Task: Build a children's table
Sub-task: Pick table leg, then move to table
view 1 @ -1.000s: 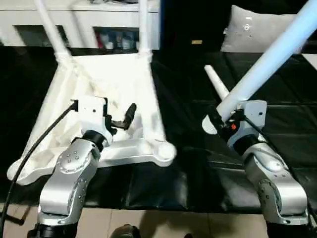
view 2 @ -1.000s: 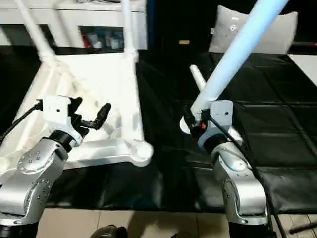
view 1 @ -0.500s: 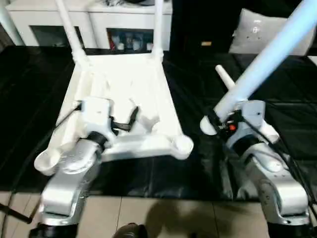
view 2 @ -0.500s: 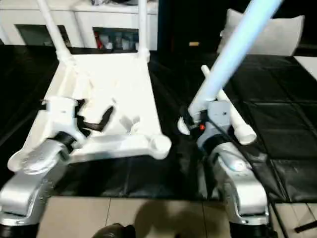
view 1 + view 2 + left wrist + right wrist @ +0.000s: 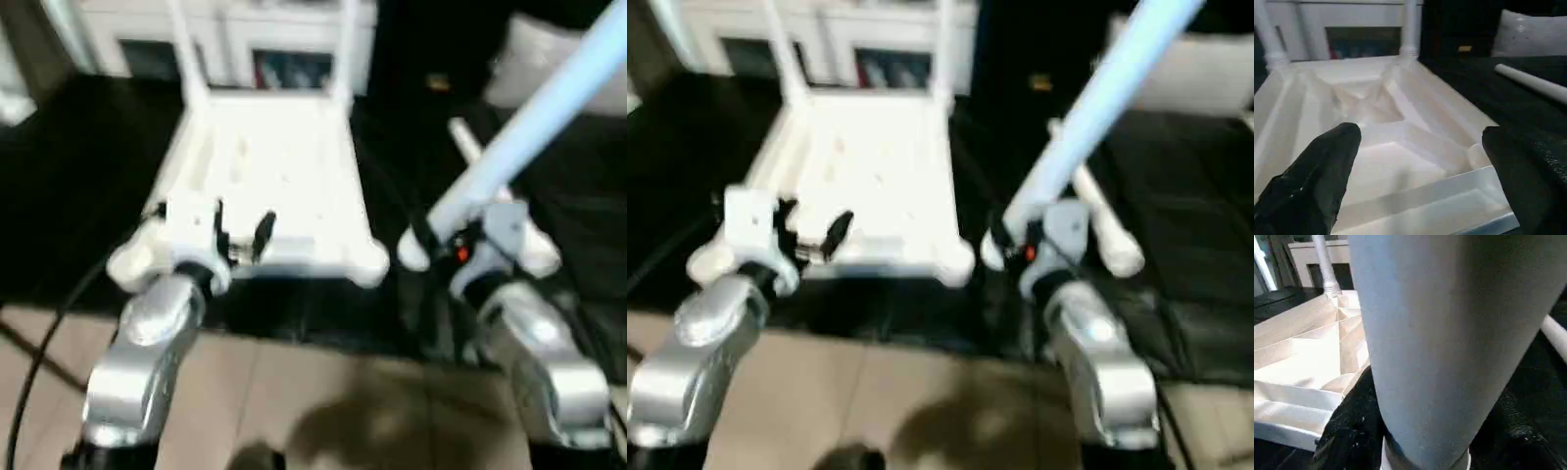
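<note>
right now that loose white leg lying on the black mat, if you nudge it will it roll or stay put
The loose leg is a smooth round tube lying flat on the black mat, so it would likely roll sideways. Its wider end may make it curve rather than roll straight. It looks like hollow plastic, like the leg in the right gripper, so probably light and stiff.

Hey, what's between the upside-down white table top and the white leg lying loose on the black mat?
The right pincer, shut on another long white tubular leg, over bare black mat, as the right eye view shows.
</note>
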`<state>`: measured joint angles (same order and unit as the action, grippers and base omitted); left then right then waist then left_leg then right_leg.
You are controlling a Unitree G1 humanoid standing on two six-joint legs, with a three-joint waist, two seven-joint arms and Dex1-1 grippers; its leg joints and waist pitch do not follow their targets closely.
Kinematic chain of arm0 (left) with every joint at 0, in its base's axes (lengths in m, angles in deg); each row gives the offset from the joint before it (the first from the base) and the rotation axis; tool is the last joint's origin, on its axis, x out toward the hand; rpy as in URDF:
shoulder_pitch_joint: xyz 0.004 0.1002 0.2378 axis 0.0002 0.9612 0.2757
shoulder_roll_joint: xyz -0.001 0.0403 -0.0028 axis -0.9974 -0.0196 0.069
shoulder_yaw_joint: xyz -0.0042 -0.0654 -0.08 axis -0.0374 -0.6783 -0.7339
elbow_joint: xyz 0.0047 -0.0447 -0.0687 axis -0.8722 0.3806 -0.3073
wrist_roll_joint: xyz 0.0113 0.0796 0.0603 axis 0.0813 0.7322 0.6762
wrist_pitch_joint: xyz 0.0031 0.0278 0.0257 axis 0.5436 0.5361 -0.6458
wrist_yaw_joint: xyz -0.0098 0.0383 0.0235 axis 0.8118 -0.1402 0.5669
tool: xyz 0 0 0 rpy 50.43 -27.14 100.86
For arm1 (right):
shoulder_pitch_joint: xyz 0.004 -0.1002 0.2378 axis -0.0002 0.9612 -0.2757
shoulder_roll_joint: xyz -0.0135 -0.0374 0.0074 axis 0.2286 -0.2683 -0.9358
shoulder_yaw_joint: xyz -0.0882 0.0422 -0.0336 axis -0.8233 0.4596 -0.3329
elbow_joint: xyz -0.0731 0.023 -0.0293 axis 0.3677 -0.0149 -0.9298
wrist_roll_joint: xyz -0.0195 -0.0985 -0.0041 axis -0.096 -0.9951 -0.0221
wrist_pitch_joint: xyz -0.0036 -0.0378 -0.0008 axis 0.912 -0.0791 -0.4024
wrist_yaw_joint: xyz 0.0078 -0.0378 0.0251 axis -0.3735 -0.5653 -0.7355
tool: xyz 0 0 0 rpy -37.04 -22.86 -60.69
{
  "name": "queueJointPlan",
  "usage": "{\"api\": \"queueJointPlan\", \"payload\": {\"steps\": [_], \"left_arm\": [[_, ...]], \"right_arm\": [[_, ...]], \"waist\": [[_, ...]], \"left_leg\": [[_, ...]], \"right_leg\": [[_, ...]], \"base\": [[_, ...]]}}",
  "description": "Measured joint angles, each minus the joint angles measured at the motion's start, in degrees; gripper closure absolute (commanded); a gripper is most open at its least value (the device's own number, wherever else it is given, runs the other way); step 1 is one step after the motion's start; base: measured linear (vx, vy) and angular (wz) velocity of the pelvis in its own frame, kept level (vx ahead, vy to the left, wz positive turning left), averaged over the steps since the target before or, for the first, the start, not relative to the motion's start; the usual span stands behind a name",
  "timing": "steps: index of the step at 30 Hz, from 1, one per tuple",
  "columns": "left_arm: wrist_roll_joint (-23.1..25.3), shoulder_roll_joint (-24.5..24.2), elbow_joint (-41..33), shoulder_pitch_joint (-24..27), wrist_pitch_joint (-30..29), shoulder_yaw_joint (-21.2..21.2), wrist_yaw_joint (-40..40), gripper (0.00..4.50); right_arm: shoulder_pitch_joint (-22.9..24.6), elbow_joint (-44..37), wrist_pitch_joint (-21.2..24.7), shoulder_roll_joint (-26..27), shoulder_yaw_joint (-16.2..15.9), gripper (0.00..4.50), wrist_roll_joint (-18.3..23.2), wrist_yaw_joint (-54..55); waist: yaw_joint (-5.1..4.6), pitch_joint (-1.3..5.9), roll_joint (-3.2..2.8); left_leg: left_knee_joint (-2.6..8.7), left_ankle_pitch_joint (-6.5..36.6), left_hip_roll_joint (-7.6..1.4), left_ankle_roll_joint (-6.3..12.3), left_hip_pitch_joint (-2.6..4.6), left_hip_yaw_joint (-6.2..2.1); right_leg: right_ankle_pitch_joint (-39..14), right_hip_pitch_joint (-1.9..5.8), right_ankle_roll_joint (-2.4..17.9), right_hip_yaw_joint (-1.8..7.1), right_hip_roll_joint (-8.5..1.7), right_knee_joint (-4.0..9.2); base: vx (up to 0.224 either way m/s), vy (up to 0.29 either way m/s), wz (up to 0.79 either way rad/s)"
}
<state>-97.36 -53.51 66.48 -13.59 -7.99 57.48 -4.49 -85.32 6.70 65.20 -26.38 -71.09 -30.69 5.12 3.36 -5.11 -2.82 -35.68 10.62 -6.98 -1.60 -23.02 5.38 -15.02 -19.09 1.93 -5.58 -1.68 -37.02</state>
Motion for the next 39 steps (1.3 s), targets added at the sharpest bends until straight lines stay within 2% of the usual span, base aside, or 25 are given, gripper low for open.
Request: {"api": "queueJointPlan", "payload": {"steps": [5, 7, 9, 11, 13, 16, 18, 20, 21, 22, 23, 24, 25, 26, 27, 28, 29, 30, 31, 32, 34, 36, 37, 39], "left_arm": [[-0.1, 0.0, 0.0, 0.0, 0.1, 0.1, -0.6, 0.0], [-0.2, 0.0, 0.0, 0.0, 0.1, 0.1, -0.6, 0.0], [-0.4, 0.0, 0.0, 0.0, 0.1, 0.1, -0.7, 0.0], [-0.7, 0.0, 0.0, 0.0, 0.1, 0.1, -0.8, 0.0], [-0.7, 0.0, 0.0, 0.0, 0.1, 0.1, -1.4, 0.0], [-0.7, 0.0, 0.0, 0.0, 0.2, 0.1, -1.8, 0.0], [-0.7, -0.2, 0.0, 0.0, 0.3, 0.0, -1.8, 0.0], [-0.7, -0.5, 0.0, 0.0, 0.3, -0.2, -1.8, 0.0], [-0.7, -0.4, 0.0, 0.0, 0.3, -0.2, -1.9, 0.0], [-0.7, 0.0, 0.0, 0.0, 0.4, 0.3, -1.9, 0.0], [-0.8, 0.2, -0.1, 0.0, 0.4, 0.9, -2.1, 0.0], [-0.8, 0.4, -0.1, -0.1, 0.4, 1.4, -2.4, 0.0], [-0.8, 0.4, -0.1, 0.0, 0.4, 1.6, -2.5, 0.0], [-0.7, 0.1, -0.3, 0.0, 0.5, 1.5, -2.5, 0.0], [-0.6, -0.2, -0.3, 0.2, 0.6, 1.1, -2.4, 0.0], [-0.2, -0.7, 0.1, 0.5, 0.7, 0.5, -2.4, 0.0], [0.0, -0.9, 0.1, 0.4, 0.7, 0.6, -2.4, 0.0], [0.0, -1.0, 0.1, 0.0, 0.9, 0.7, -2.5, 0.0], [0.1, -0.7, 0.1, -0.2, 1.1, 0.9, -2.5, 0.0], [0.0, -0.2, -0.2, 0.0, 1.1, 1.5, -2.5, 0.0], [0.0, -0.2, -0.2, 0.1, 1.1, 2.2, -2.6, 0.0], [0.0, -0.3, -0.2, 0.1, 1.1, 2.2, -2.9, 0.0], [-0.1, -0.5, -0.2, 0.1, 1.1, 2.1, -3.1, 0.0], [-0.3, -0.9, -0.2, 0.1, 0.7, 2.1, -4.1, 0.0]], "right_arm": [[0.0, 0.0, 0.0, -0.4, 0.1, 2.61, 0.0, -0.2], [0.0, 0.0, 0.0, -0.4, 0.0, 2.61, -0.1, -0.4], [0.0, 0.0, 0.0, -0.4, -0.1, 2.61, -0.1, -0.5], [0.0, 0.0, 0.0, -0.5, -0.3, 2.61, -0.2, -0.6], [0.0, 0.0, -0.1, -0.6, -0.4, 2.61, -0.2, -0.6], [0.0, 0.0, -0.1, -1.4, -0.8, 2.61, -0.8, -0.8], [-0.1, 0.0, -0.4, -1.4, -1.1, 2.61, -1.2, -0.8], [-0.2, 0.0, -0.4, 0.2, -0.6, 2.61, -0.6, -0.5], [-0.2, 0.0, -0.5, 0.4, -0.4, 2.61, -0.5, -0.2], [-0.1, 0.1, -0.5, -0.1, 0.0, 2.61, -0.4, 0.0], [-0.1, 0.5, -0.5, -0.5, 0.6, 2.61, -0.4, 0.2], [0.0, 0.7, -0.5, -1.0, 1.0, 2.61, -0.5, 0.3], [-0.1, 0.7, -0.5, -1.3, 1.5, 2.61, -0.6, 0.4], [-0.4, 0.7, -0.6, -1.6, 1.6, 2.61, -0.7, 0.4], [-0.8, 0.7, -0.6, -1.3, 1.5, 2.61, -0.7, 0.4], [-1.1, 0.6, -0.7, -0.3, 0.0, 2.61, -0.7, 0.1], [-0.9, 0.6, -0.7, 0.0, -0.9, 2.61, -0.6, -0.3], [-0.9, 0.6, -0.7, 0.0, -1.0, 2.61, -0.6, -0.5], [-0.6, 0.6, -0.7, -0.3, -0.5, 2.61, -0.7, -0.4], [-0.4, 0.7, -0.7, -0.6, -0.1, 2.61, -0.7, -0.4], [-0.4, 0.7, -0.7, -0.8, 0.2, 2.61, -0.7, -0.3], [-0.4, 0.7, -0.7, -0.8, 0.2, 2.61, -0.7, -0.3], [-0.4, 0.7, -0.7, -0.8, 0.2, 2.61, -0.7, -0.3], [-0.5, 0.7, -0.8, -0.8, 0.2, 2.61, -0.6, -0.5]], "waist": [[-0.02, -0.06, 0.15], [0.11, -0.06, 0.14], [0.21, -0.06, 0.14], [0.24, -0.07, 0.12], [0.14, -0.08, 0.07], [-0.1, 0.0, 0.1], [-0.55, 0.18, 0.22], [-1.78, 0.43, 0.63], [-2.13, 0.56, 0.89], [-1.95, 0.86, 0.99], [-1.37, 0.97, 0.96], [-0.76, 1.1, 0.69], [-0.06, 1.23, 0.46], [0.19, 1.62, -0.71], [-0.23, 1.65, -0.67], [-1.17, 1.7, -0.46], [-1.35, 1.86, -0.14], [-1.43, 2.01, 0.28], [-1.28, 1.99, 0.56], [-1.14, 1.95, 0.65], [-0.74, 1.82, 0.71], [-0.88, 1.77, 0.7], [-1.0, 1.61, 0.79], [-1.22, 1.0, 1.07]], "left_leg": [[0.76, 0.0, 0.0, -0.01, -0.1, 1.1], [0.84, 0.0, -0.16, 0.0, 0.0, 1.6], [0.94, 0.0, -0.36, 0.01, 0.19, 1.9], [1.62, 0.0, -0.49, 0.08, 1.0, 2.26], [2.14, 0.2, -0.64, 0.38, 2.13, 2.61], [2.55, 0.7, -0.66, 1.01, 3.1, 2.9], [2.55, 1.2, -0.51, 1.37, 3.17, 3.0], [2.19, 1.9, -0.03, 1.98, 3.34, 3.06], [1.78, 2.3, 0.37, 2.58, 3.26, 3.14], [0.35, 3.4, 0.89, 5.31, 1.99, 3.23], [-1.46, 4.2, 1.01, 8.52, 1.19, 2.55], [-3.73, 3.7, 0.95, 9.28, -0.32, 1.58], [-3.33, 2.9, 0.9, 9.04, -1.37, 1.01], [-1.72, 2.0, 0.02, 5.39, -1.72, -0.47], [-2.19, 2.4, -0.43, 2.01, -1.33, -1.02], [-3.05, 2.5, 0.19, 1.85, -1.17, -1.76], [-3.19, 2.4, 0.92, 1.76, -0.99, -2.12], [-3.26, 2.4, 1.93, 1.72, -0.97, -2.09], [-3.12, 2.3, 2.82, 1.33, -1.07, -1.9], [-2.43, 1.8, 2.85, 1.17, -1.07, -1.64], [-0.84, 1.0, 2.42, 1.13, -0.97, -1.32], [-0.55, 0.5, 1.64, 0.43, -0.78, -0.87], [-0.59, 0.4, 1.05, 0.4, -0.49, -0.11], [-0.56, 0.4, 0.91, 0.37, 0.09, 0.31]], "right_leg": [[0.2, -0.75, -0.4, 0.1, -0.56, 0.06], [0.2, -0.75, -0.5, 0.13, -0.72, 0.08], [0.1, -0.47, -0.7, 0.12, -0.7, 0.4], [0.0, 0.52, -0.8, 0.07, -0.62, 1.54], [-0.1, 1.94, -1.0, 0.01, -0.58, 2.69], [-0.4, 3.22, -1.4, 0.03, -0.57, 3.97], [-0.7, 2.99, -1.1, 0.05, -0.72, 3.92], [-1.9, 2.28, -0.8, 0.37, -1.22, 2.11], [-2.8, 2.05, -1.7, 0.66, -1.61, 1.25], [-3.4, 2.39, -1.9, 1.18, -1.4, 0.76], [-3.6, 2.62, -1.9, 1.48, -1.2, 0.9], [-3.6, 3.04, -1.9, 1.44, -0.76, 1.32], [-3.7, 3.45, -2.1, 1.27, -0.25, 1.45], [-4.4, 3.65, -2.3, 0.5, 0.83, 0.9], [-4.7, 2.4, -3.1, -0.02, 0.65, -1.62], [-3.9, -0.4, -5.3, 1.39, -0.06, -6.28], [-2.4, -1.85, -6.0, 3.5, -0.83, -5.61], [-0.7, -2.79, -6.2, 5.16, -2.42, -2.77], [0.1, -3.0, -6.7, 6.04, -3.72, -1.45], [0.6, -3.18, -6.7, 6.29, -3.72, -1.12], [1.8, -3.16, -5.6, 6.09, -3.55, 0.31], [2.5, -2.7, -5.2, 5.65, -3.4, 0.96], [2.5, -2.45, -5.2, 5.52, -3.47, 0.96], [2.4, -2.33, -5.4, 5.28, -3.72, 1.02]], "base": [[0.0, 0.0, 0.0], [0.0, 0.0, 0.0], [0.0, 0.0, 0.0], [0.036, 0.01, 0.0], [0.098, 0.03, -0.03], [0.122, 0.037, -0.02], [0.15, 0.015, 0.0], [0.158, -0.008, 0.01], [0.145, -0.029, 0.06], [0.145, -0.029, 0.06], [0.144, -0.023, -0.03], [0.075, -0.01, -0.07], [0.061, -0.016, -0.19], [0.027, -0.033, -0.19], [0.09, -0.054, -0.23], [0.105, -0.048, -0.11], [0.0, 0.0, 0.0], [-0.07, 0.037, 0.08], [-0.07, 0.037, 0.08], [-0.065, -0.001, 0.11], [-0.104, -0.017, -0.06], [-0.126, -0.016, 0.05], [-0.124, -0.012, 0.09], [-0.134, 0.009, 0.04]]}}
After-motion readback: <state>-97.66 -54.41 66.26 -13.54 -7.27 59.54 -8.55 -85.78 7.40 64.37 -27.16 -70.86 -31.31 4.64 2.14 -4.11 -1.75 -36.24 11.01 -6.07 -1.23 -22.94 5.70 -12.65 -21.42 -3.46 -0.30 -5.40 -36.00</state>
